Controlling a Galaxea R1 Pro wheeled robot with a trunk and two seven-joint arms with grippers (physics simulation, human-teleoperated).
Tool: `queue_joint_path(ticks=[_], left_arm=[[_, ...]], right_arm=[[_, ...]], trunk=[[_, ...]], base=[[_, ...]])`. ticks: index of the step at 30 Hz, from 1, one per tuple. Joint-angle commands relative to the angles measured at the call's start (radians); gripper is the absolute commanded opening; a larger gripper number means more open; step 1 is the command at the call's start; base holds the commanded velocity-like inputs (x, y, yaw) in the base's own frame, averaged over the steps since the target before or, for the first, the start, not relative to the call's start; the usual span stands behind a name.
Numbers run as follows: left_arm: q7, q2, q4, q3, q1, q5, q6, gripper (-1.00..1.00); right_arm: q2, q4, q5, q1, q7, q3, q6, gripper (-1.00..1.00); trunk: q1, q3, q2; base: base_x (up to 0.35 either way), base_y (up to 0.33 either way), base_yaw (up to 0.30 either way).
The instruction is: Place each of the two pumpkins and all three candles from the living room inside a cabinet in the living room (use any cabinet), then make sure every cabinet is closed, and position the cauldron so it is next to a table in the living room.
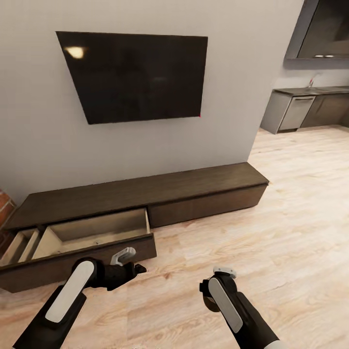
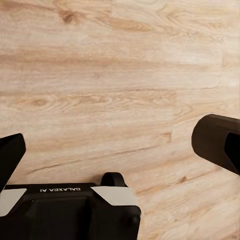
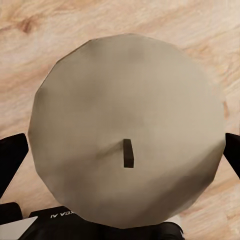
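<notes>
A beige candle (image 3: 125, 115) with a small dark wick sits between the fingers of my right gripper (image 3: 122, 155), which is shut on it. In the head view that gripper (image 1: 213, 293) hangs low over the wood floor, right of the open drawer. The long low dark-brown cabinet (image 1: 203, 191) runs along the wall under the TV. Its left drawer (image 1: 97, 232) is pulled out and its pale inside looks empty. My left gripper (image 1: 132, 261) hovers just in front of that drawer's front, and in the left wrist view it (image 2: 115, 145) is open over bare floor.
A narrow compartment of the same open drawer (image 1: 19, 245) shows at the far left edge, beside a brick wall (image 1: 5, 203). A black TV (image 1: 135, 72) hangs on the grey wall. Kitchen units (image 1: 305, 109) stand at the back right. Wood floor (image 1: 300, 218) stretches to the right.
</notes>
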Motion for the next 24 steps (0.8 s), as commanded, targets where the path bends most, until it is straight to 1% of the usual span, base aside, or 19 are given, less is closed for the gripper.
queue_joint_path(ticks=[1, 11, 19, 24], left_arm=[[0.010, 0.001, -0.001, -0.002, -0.001, 0.010, -0.001, 1.00], [0.010, 0.001, -0.001, -0.002, -0.001, 0.011, -0.001, 1.00], [0.010, 0.001, -0.001, -0.002, -0.001, 0.011, -0.001, 1.00], [0.011, 0.001, -0.001, -0.003, -0.001, 0.011, -0.001, 1.00]], right_arm=[[0.000, -0.001, -0.008, -0.001, -0.009, 0.001, 0.002, -1.00], [0.000, -0.001, -0.008, -0.001, -0.009, 0.001, 0.002, -1.00], [0.000, -0.001, -0.008, -0.001, -0.009, 0.001, 0.000, -1.00], [0.000, -0.002, -0.008, -0.001, -0.009, -0.005, 0.000, -1.00]], trunk=[[0.000, -0.001, -0.001], [0.000, 0.003, -0.001], [0.000, 0.009, -0.001], [0.000, 0.011, -0.001]], base=[[0.000, 0.289, 0.291], [0.017, 0.290, 0.291], [0.196, 0.252, 0.266], [0.156, 0.139, 0.093]])
